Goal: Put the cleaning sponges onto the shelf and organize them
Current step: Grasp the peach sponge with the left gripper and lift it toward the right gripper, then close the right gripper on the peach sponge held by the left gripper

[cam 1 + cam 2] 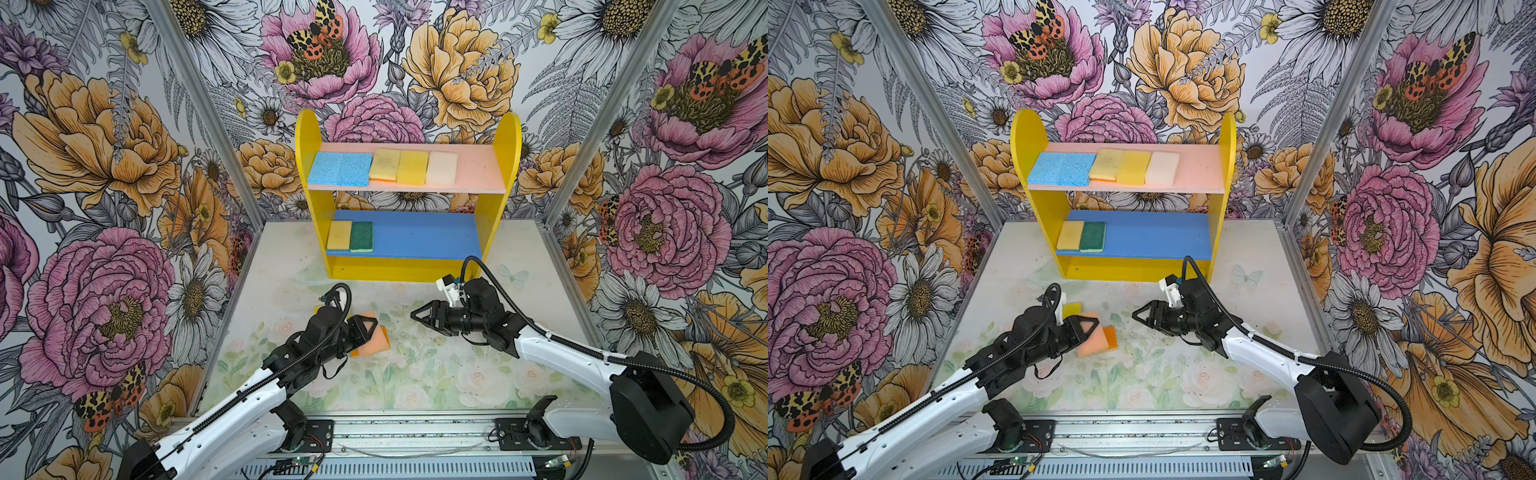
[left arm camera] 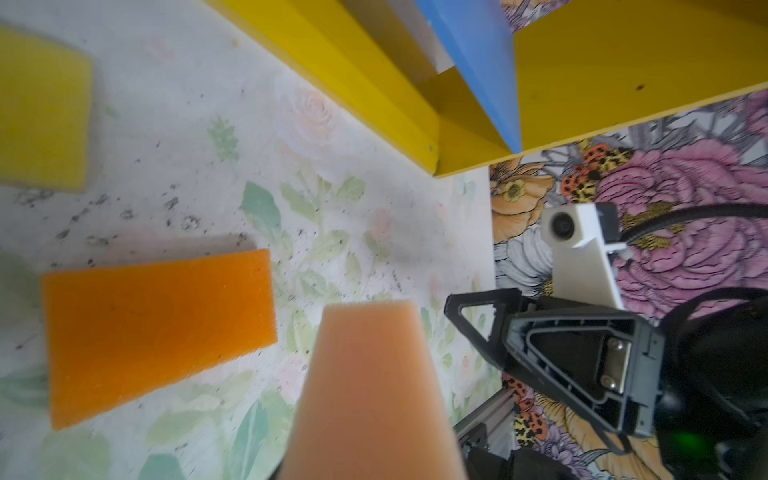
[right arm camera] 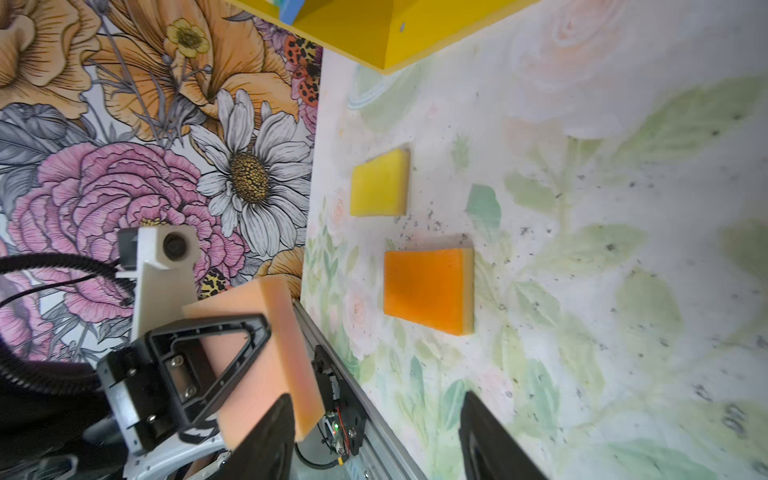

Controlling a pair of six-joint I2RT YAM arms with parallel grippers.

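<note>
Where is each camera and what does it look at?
Top views: high in front, looking down at shelf, left gripper, right gripper.
Left wrist: on left arm, looks past held peach sponge at right gripper.
Right wrist: on right arm, looks between own fingers at left gripper.
Shared: both wrist views show the orange sponge.

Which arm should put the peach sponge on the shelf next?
Left. The left hand is shut on the peach sponge; the right hand is open and empty.
</note>
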